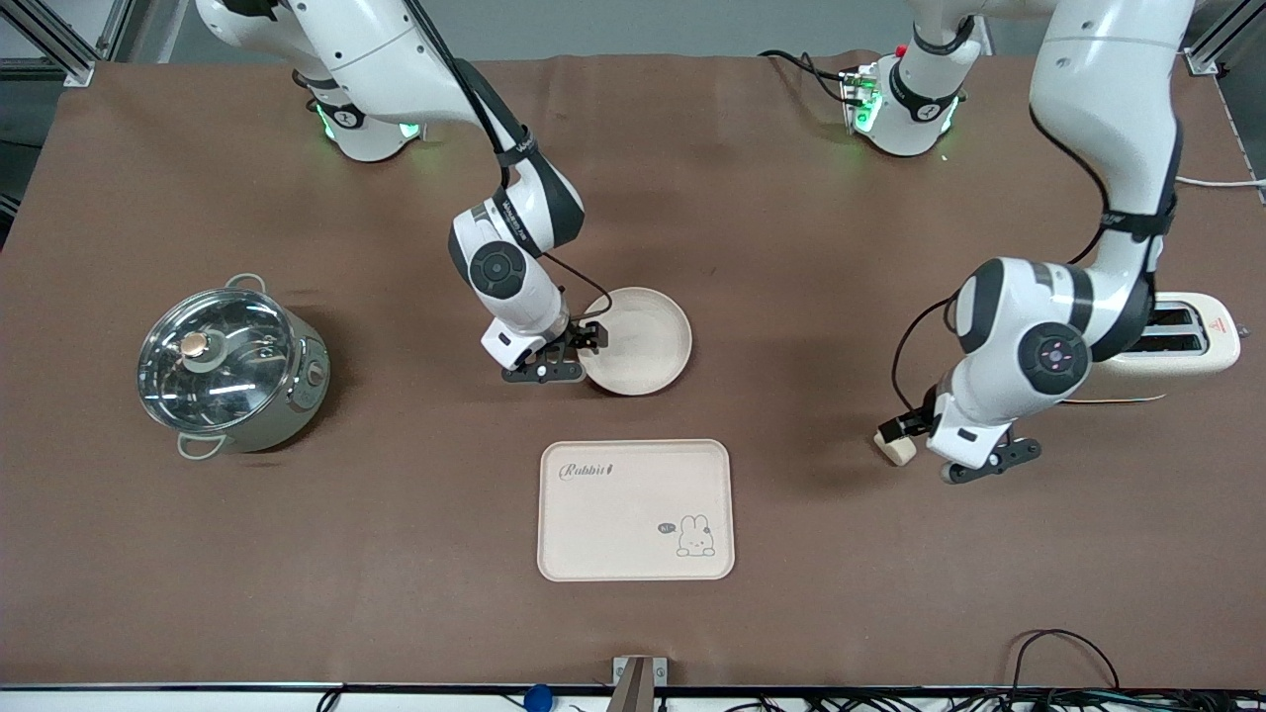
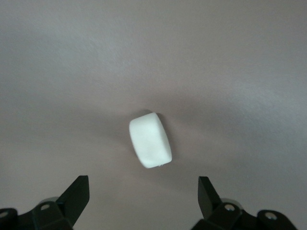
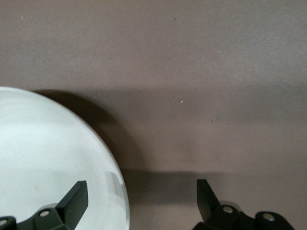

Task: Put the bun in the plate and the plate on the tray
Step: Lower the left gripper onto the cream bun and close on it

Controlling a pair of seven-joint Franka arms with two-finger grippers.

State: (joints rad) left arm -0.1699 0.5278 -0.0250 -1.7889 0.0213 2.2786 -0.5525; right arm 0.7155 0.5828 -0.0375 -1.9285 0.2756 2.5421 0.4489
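Fingers of right gripper (image 3: 141, 203) spread astride plate (image 1: 638, 341) rim, left gripper (image 2: 144, 201) spread over bun (image 2: 150, 140)

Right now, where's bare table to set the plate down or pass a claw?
Bare cloth lies between the pot and the tray, and between the plate and the bun. The tray itself holds nothing. It is crowded at the plate rim, which the open right claw straddles, and by the toaster, where the open left claw hangs over the bun.
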